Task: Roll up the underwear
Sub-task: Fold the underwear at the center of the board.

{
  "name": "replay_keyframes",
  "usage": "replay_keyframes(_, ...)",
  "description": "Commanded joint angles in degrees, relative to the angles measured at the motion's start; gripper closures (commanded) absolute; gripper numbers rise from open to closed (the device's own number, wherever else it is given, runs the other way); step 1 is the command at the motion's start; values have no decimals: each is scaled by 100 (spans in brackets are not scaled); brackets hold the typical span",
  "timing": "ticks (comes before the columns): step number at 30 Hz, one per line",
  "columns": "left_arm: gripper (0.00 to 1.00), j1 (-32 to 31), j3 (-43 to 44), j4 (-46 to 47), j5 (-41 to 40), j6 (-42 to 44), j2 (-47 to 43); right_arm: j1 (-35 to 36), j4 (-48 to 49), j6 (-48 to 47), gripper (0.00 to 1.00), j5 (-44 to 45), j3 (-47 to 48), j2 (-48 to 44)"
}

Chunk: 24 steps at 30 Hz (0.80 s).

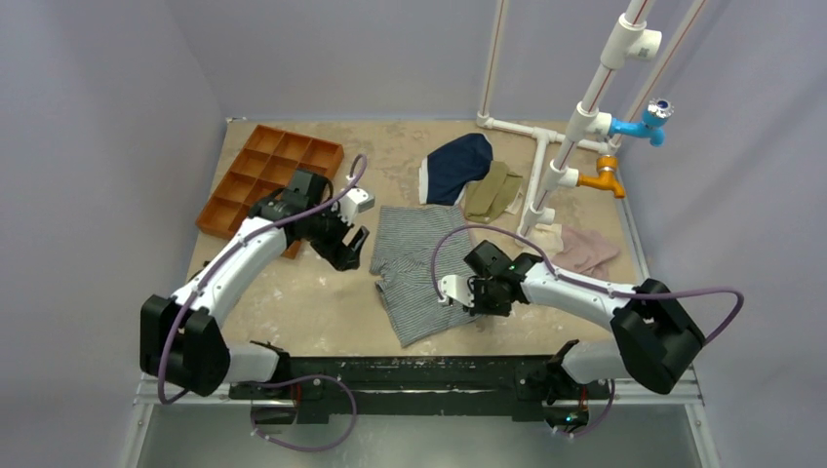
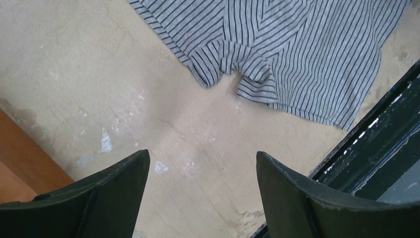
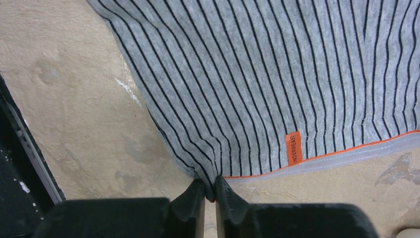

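The underwear (image 1: 419,263), grey with fine dark stripes, lies spread out flat in the middle of the table. Its near right corner, where the orange-edged waistband (image 3: 346,151) ends, is pinched between the jaws of my right gripper (image 3: 210,186), which is shut on the cloth low over the table (image 1: 470,297). An orange label (image 3: 293,148) sits next to that corner. My left gripper (image 1: 346,249) hovers just left of the underwear (image 2: 297,59). It is open (image 2: 203,156), with only bare table between its fingers, short of the crumpled leg hem (image 2: 233,69).
An orange-brown compartment tray (image 1: 268,175) stands at the back left, close behind the left arm. A navy garment (image 1: 458,166), an olive-tan one (image 1: 492,190) and a pink cloth (image 1: 585,249) lie at the back right by a white pipe frame (image 1: 575,127). A black rail (image 1: 429,375) runs along the near edge.
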Motion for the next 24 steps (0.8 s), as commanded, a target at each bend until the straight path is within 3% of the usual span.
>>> replay_keyframes(1,22,44,-447,276,149,459,-790,-14,49,-86,100,-221,198,211)
replay_keyframes(8,23,-116,-1261,381,526,820,-1781,-37,-427,168,100,-1012,1005,592)
replay_keyframes(14,23,-1336,-1887,658,-230,1084,-2581,-40,-853,591,100,-1623,1929,1260)
replay_keyframes(24,24,-2807,-1858,1093,-688,829,-1865,-559,-1327,777,100,-1904,2625,2072)
